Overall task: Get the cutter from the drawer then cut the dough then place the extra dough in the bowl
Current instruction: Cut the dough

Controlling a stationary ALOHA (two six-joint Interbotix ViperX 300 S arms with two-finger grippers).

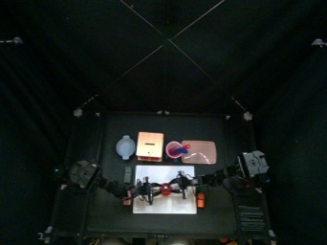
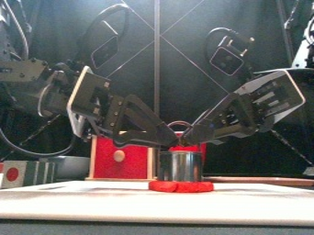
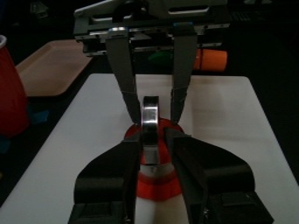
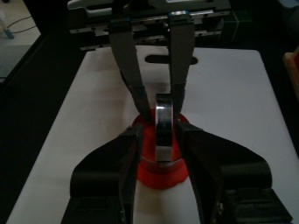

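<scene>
Your left pincer [image 3: 153,144] and right pincer [image 4: 163,144] were both closing on the cutter [image 2: 185,166] between them, likely stiff, light and slippery, standing on soft, tearable dough [image 2: 182,186] just beneath.

On my surface [image 1: 109,206] I count: one cutter [image 2: 182,166], one dough disc [image 2: 182,186], one cutting board [image 1: 166,207], one wooden box [image 1: 151,145], one bowl [image 1: 124,146], one pink tray [image 1: 211,153].

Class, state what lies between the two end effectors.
The round metal cutter, standing on the red dough, as the front view shows.
</scene>
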